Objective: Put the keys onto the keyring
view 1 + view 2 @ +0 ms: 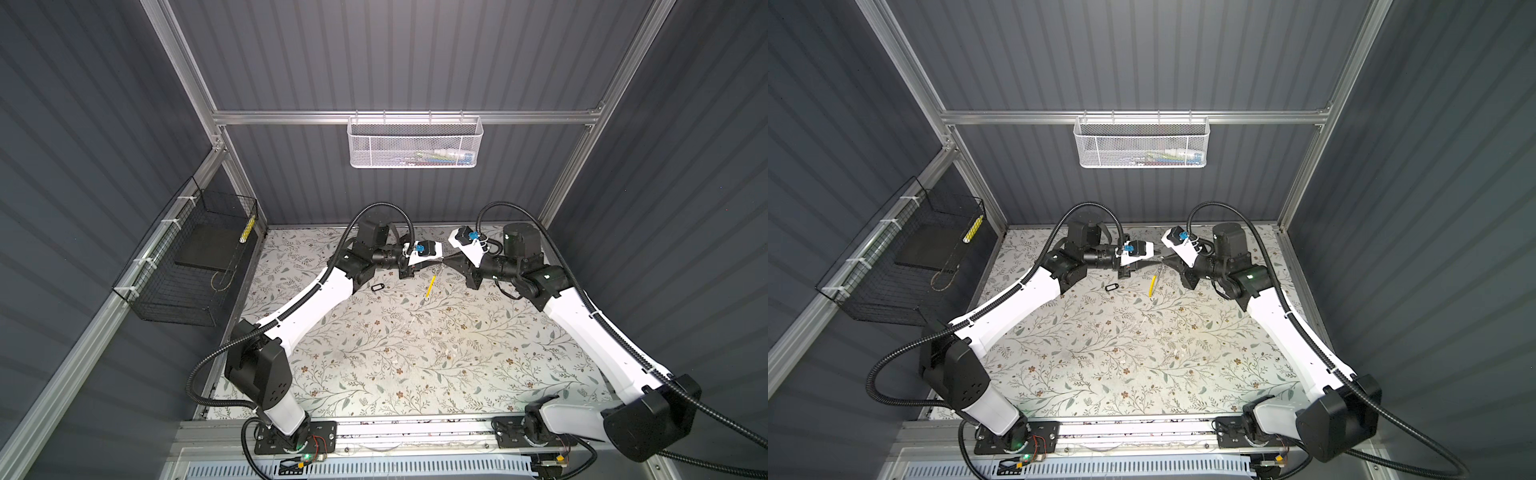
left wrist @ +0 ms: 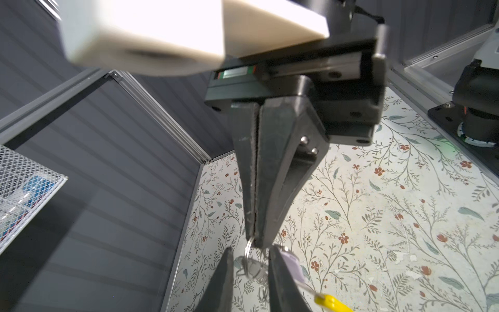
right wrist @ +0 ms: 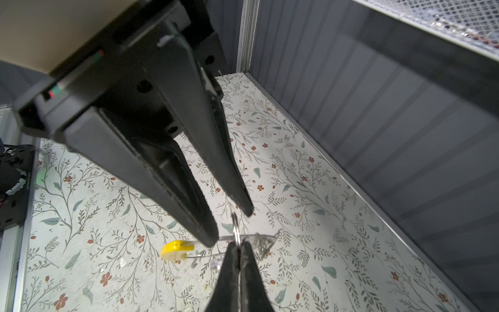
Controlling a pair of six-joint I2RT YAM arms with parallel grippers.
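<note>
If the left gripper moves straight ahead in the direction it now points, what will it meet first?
The left gripper would likely meet the small metal ring first; it sits between the open jaws, pinched by the shut right gripper, whose tips come directly behind.

The table [image 1: 395, 353] carries a pale covering printed with leafy sprigs and small reddish flowers. Grey ribbed wall panels [image 1: 374, 54] enclose it on three sides, framed by aluminium profile rails [image 1: 291, 117]. A white perforated-metal basket [image 1: 414, 141] hangs from the rear rail; its coloured contents are too blurred to identify. A black wire-grid basket [image 1: 174, 307] is tied to the left-hand rail with white cable ties. It holds a dark square pad [image 1: 205, 247], with a yellow-and-white strip [image 1: 247, 230] on its far wall.
</note>
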